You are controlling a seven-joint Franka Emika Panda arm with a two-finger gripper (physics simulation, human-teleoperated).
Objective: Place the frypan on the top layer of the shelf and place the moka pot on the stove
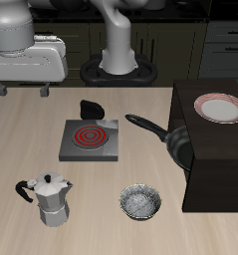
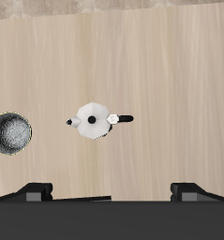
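The silver moka pot (image 1: 49,197) stands upright on the table near the front edge, apart from the grey stove (image 1: 91,140) with its red coil. The black frypan (image 1: 177,146) sits partly inside the dark shelf (image 1: 212,164), its handle pointing toward the stove. My gripper (image 1: 21,86) hangs high above the table, open and holding nothing. In the wrist view the moka pot (image 2: 93,120) shows from above, far below the gripper (image 2: 113,192), whose fingertips (image 2: 38,191) are spread wide.
A white plate with a pink rim (image 1: 220,108) lies on the shelf's top. A small silvery patterned bowl (image 1: 140,203) (image 2: 10,133) stands beside the moka pot near the front edge. A small black object (image 1: 91,108) sits behind the stove.
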